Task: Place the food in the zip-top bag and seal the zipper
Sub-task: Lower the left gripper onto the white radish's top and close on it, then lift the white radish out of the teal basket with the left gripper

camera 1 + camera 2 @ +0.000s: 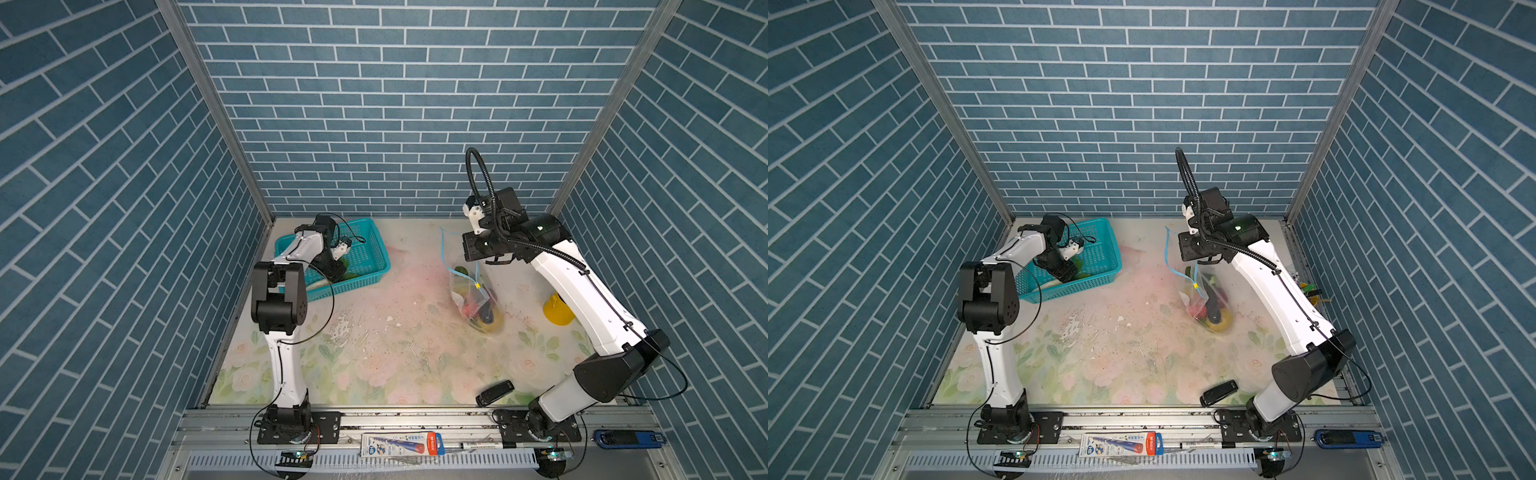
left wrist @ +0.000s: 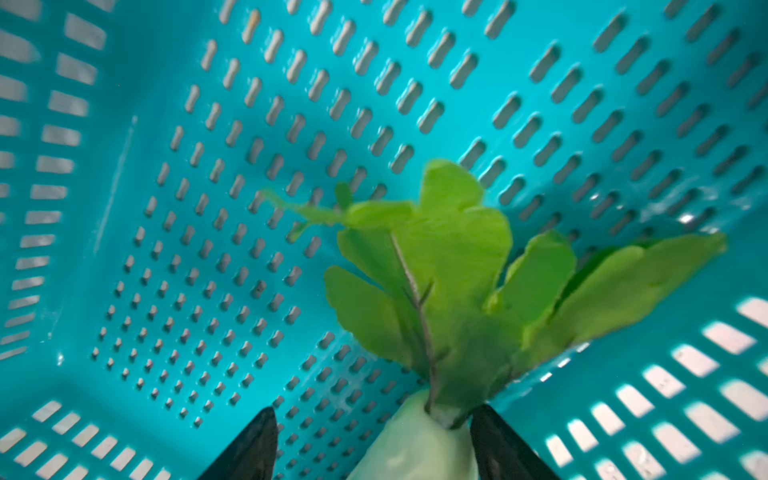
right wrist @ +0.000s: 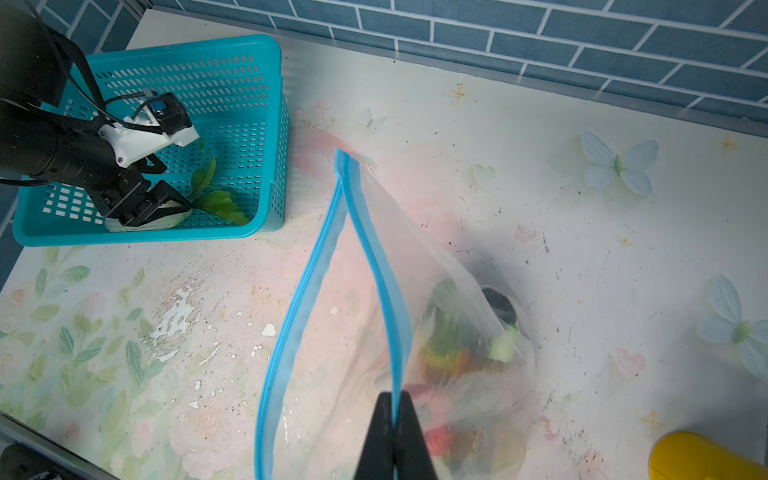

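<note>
The zip-top bag hangs right of centre with its bottom on the table and its mouth gaping. Several pieces of food lie in its bottom. My right gripper is shut on one side of the blue zipper and holds it up. The yellow slider tab sits on the strip. My left gripper is down in the teal basket, open. A white radish with green leaves lies between its fingers and touches one of them.
A yellow object stands right of the bag, partly behind my right arm. A black device lies near the front edge. The basket stands at the back left, close to the side wall.
</note>
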Robot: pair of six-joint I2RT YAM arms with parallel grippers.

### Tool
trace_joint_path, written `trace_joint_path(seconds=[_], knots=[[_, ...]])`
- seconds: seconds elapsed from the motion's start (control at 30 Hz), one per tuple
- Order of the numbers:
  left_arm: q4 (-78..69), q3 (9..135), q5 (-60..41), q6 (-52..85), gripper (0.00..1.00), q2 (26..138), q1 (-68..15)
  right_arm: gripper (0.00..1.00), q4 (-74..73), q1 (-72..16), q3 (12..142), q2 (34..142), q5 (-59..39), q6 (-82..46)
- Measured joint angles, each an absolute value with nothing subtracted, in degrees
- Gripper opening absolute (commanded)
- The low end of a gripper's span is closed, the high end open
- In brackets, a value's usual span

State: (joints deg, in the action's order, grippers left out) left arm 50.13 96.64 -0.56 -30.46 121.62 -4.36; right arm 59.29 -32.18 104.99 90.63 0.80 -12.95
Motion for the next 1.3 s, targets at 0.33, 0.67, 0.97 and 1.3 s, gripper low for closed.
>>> trace_joint_path(seconds=[0.33,0.67,0.97,1.3], knots=[[49.4,97.4,1.8,-28.8,0.76,124.1,-4.0,0.0,60.1,-32.2,105.4,90.6,1.2,-12.9],[51.2,107.1,3.4,-22.7,0.76,127.7,-1.8,0.0,60.1,-32.1,105.4,90.6,1.7,-11.9],[54.9,116.0,3.4,-19.9,0.77,127.8,-1.8,0.0,60.0,-31.9,105.4,90.6,1.7,-11.9],[58.6,103.0,0.2,-16.3,0.77,118.7,-1.8,0.0,59.7,-31.7,105.4,90.6,1.1,-11.6]])
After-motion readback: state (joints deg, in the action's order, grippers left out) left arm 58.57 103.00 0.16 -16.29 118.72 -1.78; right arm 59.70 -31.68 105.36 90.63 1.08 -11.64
